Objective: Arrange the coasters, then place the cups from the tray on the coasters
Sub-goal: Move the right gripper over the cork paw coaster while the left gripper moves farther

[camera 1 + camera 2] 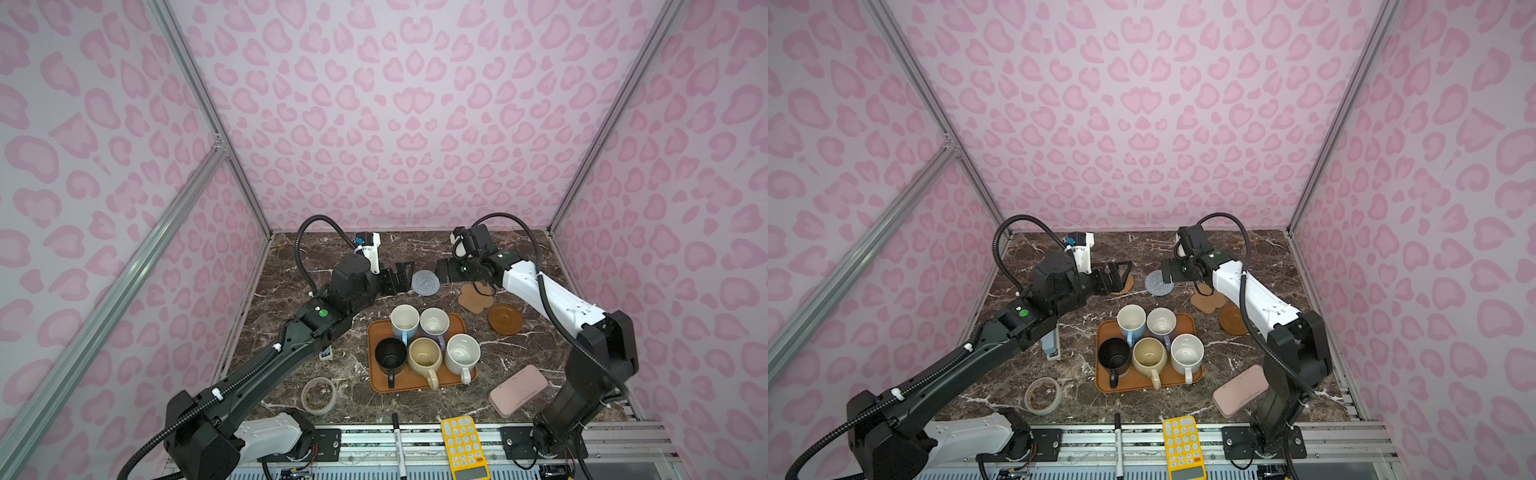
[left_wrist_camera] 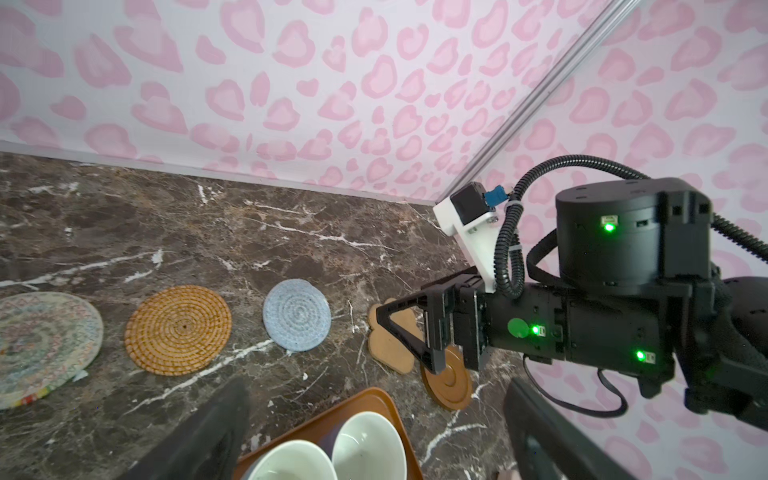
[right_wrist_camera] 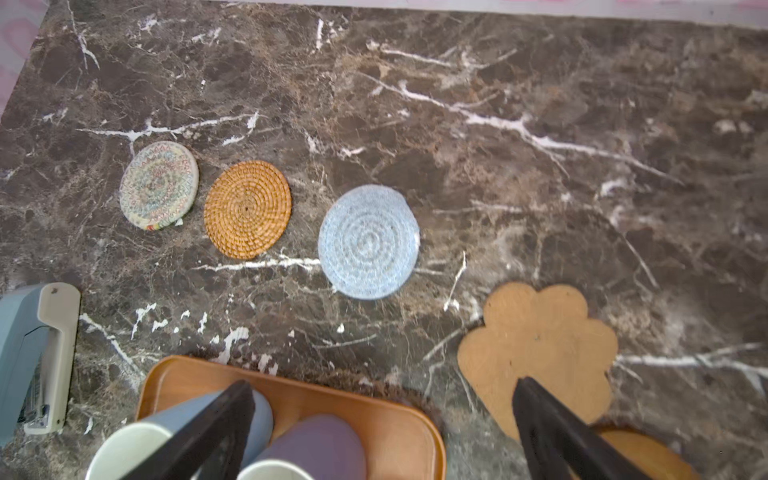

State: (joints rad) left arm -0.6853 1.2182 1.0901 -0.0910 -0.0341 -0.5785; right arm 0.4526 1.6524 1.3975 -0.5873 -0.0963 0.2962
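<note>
At the middle of the table point(image 1: 519, 249), tray point(image 1: 415, 384) carrying all five cups point(image 1: 426, 357). Spread wide and empty: left end effector point(image 2: 376, 384) and right end effector point(image 3: 382, 384). Beyond the tray, coasters point(image 3: 369, 241) lying flat; cream coaster point(image 3: 158, 185) seen only from the wrists, covered in both top views.

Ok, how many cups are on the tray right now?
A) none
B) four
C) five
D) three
C: the light blue mug, lavender mug, black mug, cream-yellow mug and white speckled mug all stand on the tray.
</note>
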